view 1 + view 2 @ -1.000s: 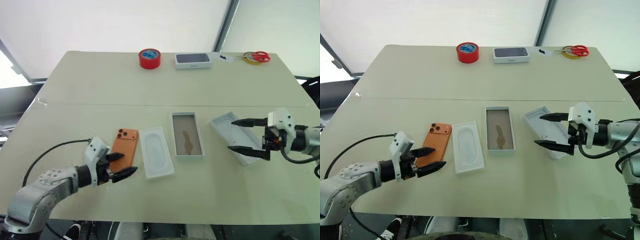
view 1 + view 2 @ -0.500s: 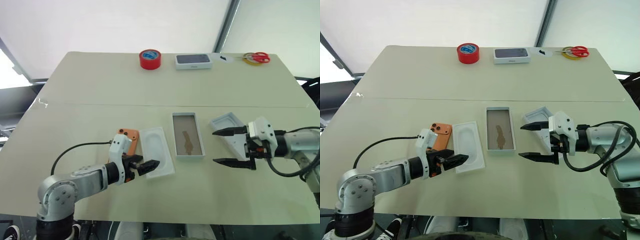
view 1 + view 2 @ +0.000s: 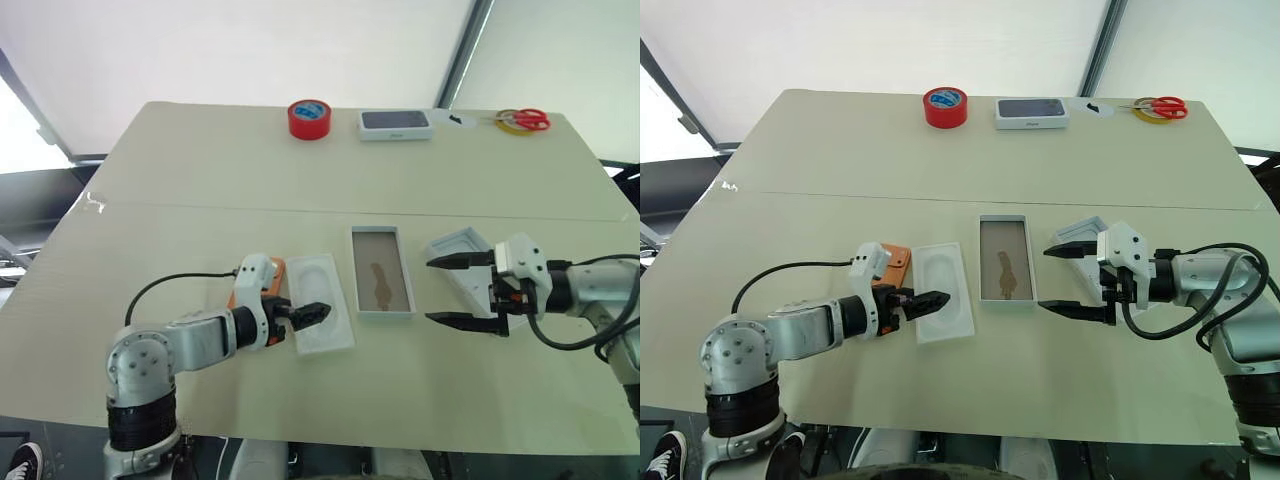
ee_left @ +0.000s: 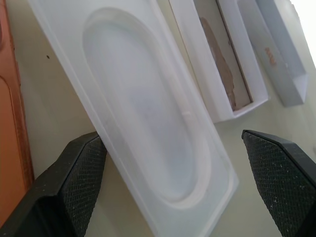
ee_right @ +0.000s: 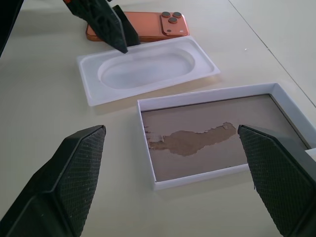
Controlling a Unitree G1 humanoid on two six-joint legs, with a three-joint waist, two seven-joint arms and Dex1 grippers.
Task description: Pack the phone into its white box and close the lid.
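The orange phone (image 5: pixel 148 31) lies flat, camera side up, left of a thin white insert (image 3: pixel 325 282) with an oval recess. My left gripper (image 3: pixel 306 314) is open and low over the insert's near end, one finger (image 4: pixel 81 168) at the edge beside the phone, the other past the far edge. It covers most of the phone in the eye views. The white box (image 3: pixel 381 290) sits empty right of the insert, its tan floor showing. My right gripper (image 3: pixel 440 290) hangs open just right of the box, pointing at it. The lid (image 3: pixel 458 244) lies behind its fingers, inside up.
At the table's far edge stand a red tape roll (image 3: pixel 309 118), a small white box with a dark top (image 3: pixel 395 123) and red-handled scissors (image 3: pixel 524 119). A black cable (image 3: pixel 170 285) trails from my left arm. The near table edge is well clear of both grippers.
My left gripper has swung right, from the phone's near end to over the insert, and rolled. My right gripper has drifted left off the lid toward the box. Both stayed open.
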